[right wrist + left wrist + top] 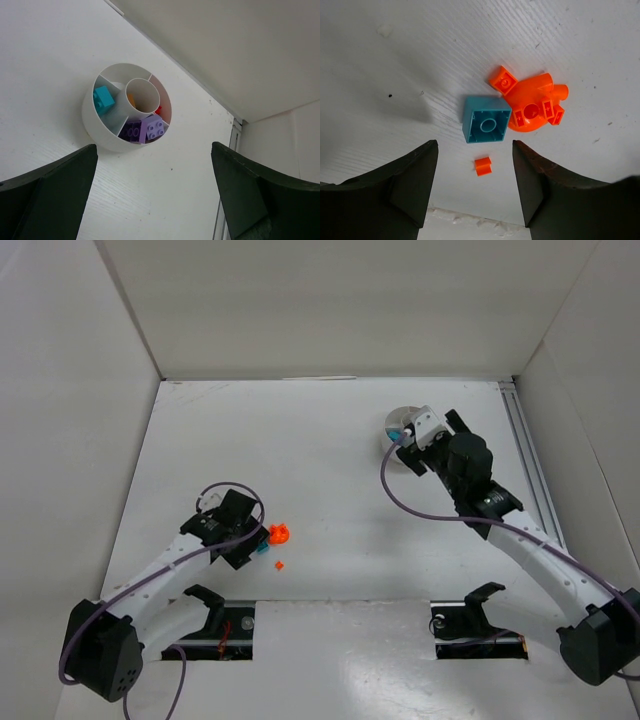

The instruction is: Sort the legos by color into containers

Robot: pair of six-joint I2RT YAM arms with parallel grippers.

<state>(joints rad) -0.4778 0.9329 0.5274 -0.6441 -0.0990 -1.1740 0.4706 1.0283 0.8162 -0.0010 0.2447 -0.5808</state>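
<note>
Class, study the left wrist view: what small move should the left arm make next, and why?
Probably lower the open left tool straight down and close on the small orange bit. It lies loose on the table between the fingers, apart from the teal brick and the orange cluster just beyond, so it looks the easiest clean pick.

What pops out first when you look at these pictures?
The bright orange piece beside a teal brick, just ahead of the open left gripper. Then the round white dish at the far right of the table, holding purple bricks.
</note>
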